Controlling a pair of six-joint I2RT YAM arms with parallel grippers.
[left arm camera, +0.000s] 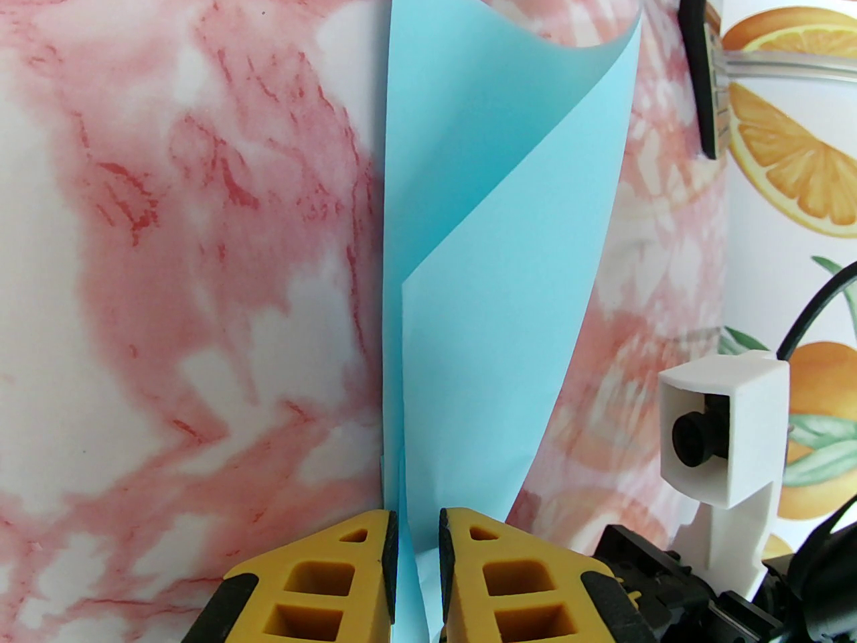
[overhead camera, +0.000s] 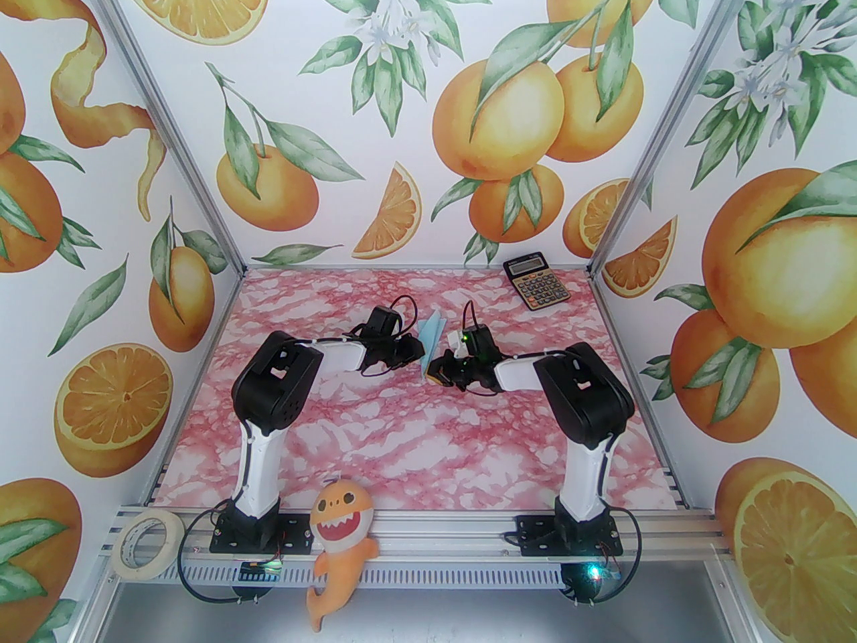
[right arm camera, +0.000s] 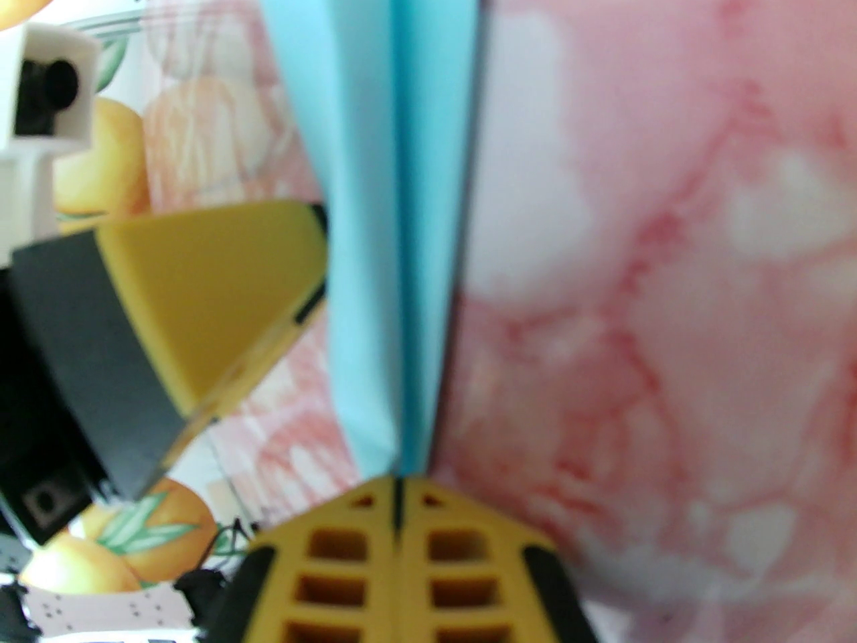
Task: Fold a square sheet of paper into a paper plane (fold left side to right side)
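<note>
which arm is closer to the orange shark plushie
Left. The left arm's base stands right beside the shark plushie; the right arm's base is bolted well off to its right.

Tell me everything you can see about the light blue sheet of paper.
The square sheet of paper is thin, matte, pale light blue and unprinted. It is bent over on itself in a loose fold, with one corner curling, and is not pressed flat. It is held up on edge between the two arms, above the pink marbled table. The right gripper is shut on one end. Another part of the sheet runs between the fingers of the left gripper; whether they pinch it is unclear.
</note>
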